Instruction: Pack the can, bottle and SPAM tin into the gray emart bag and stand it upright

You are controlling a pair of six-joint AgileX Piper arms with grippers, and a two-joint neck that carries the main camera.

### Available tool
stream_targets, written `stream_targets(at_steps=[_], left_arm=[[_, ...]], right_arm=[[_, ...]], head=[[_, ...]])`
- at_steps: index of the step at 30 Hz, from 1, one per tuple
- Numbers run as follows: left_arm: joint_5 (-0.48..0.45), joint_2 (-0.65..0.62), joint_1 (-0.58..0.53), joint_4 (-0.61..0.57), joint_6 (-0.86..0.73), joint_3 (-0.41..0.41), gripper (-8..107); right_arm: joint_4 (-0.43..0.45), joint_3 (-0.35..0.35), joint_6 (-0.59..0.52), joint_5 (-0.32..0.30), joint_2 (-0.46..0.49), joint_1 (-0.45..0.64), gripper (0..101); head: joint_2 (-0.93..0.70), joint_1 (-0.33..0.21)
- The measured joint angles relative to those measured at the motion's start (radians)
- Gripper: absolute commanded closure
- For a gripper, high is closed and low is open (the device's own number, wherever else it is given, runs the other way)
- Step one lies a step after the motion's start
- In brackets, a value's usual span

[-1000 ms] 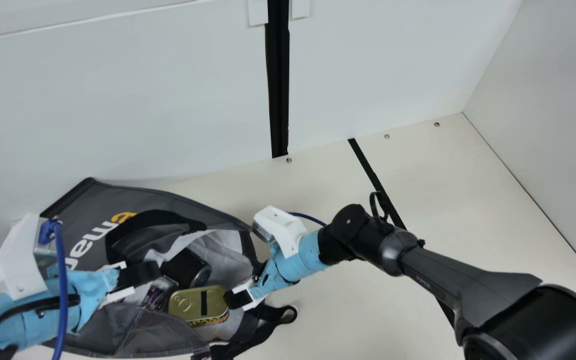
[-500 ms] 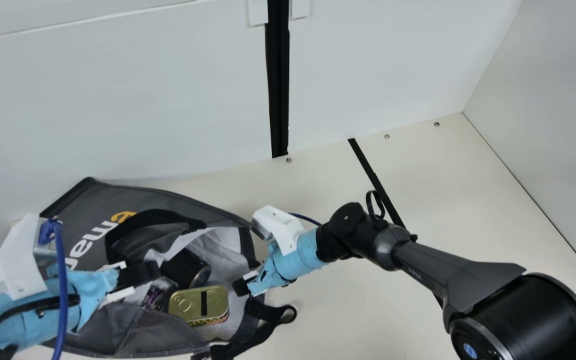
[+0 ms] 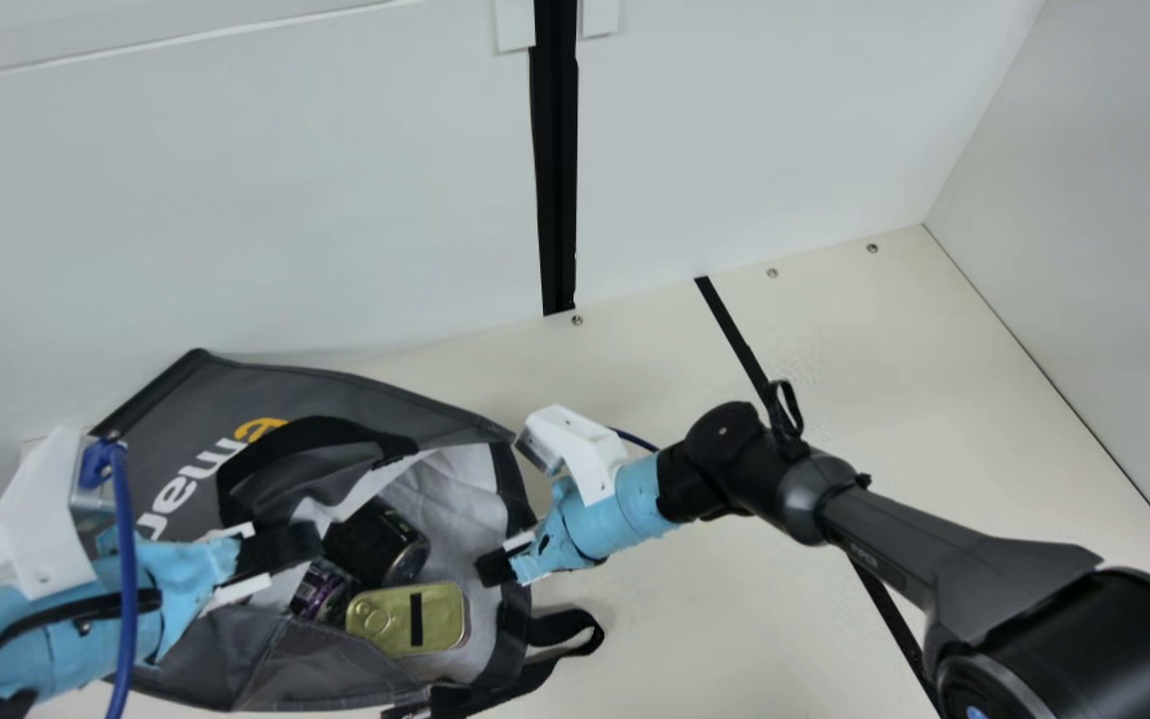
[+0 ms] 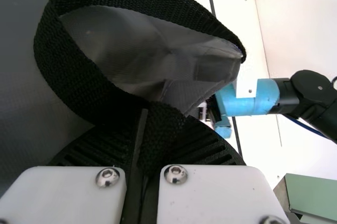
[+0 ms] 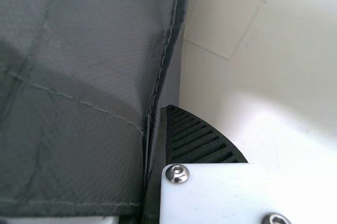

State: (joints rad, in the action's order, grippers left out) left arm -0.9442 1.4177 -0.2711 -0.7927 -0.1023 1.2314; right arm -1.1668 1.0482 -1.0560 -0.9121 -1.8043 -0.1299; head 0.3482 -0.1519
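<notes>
Main view: gray emart bag [image 3: 355, 394] is lying slumped on the cream table [image 3: 695, 639], mouth gaping. SPAM tin [image 3: 385, 614] is sitting inside, lid showing, near the right-hand rim. A dark cylinder [image 3: 370, 539] and a purple-marked container [image 3: 318, 591] are resting beside it, also inside — can't tell which is the can and which the bottle. Left gripper [image 3: 307, 542] is hanging over the mouth; right gripper [image 3: 493, 568] is sitting at the rim, near the tin.

Left wrist view: left gripper is closing narrow on a looped black strap [image 4: 66, 68].

Right wrist view: right gripper is pinching the bag's edge — one ribbed finger [image 5: 197, 137] is showing alongside.
</notes>
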Motion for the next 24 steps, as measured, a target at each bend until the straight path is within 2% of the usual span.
stream_targets(at_steps=[8,19,24], left_arm=[[0.001,-0.023,0.000,-0.008,-0.003,-0.013,107],[0.037,-0.007,-0.002,-0.075,-0.045,0.040,107],[0.042,-0.001,0.000,-0.070,-0.040,0.071,107]], right_arm=[[-0.001,-0.016,0.030,-0.082,0.062,0.058,101],[-0.006,-0.021,0.091,-0.197,0.141,0.154,101],[-0.016,-0.012,0.127,-0.259,0.173,0.193,101]], head=[[0.000,0.000],[-0.002,0.000],[0.000,0.000]])
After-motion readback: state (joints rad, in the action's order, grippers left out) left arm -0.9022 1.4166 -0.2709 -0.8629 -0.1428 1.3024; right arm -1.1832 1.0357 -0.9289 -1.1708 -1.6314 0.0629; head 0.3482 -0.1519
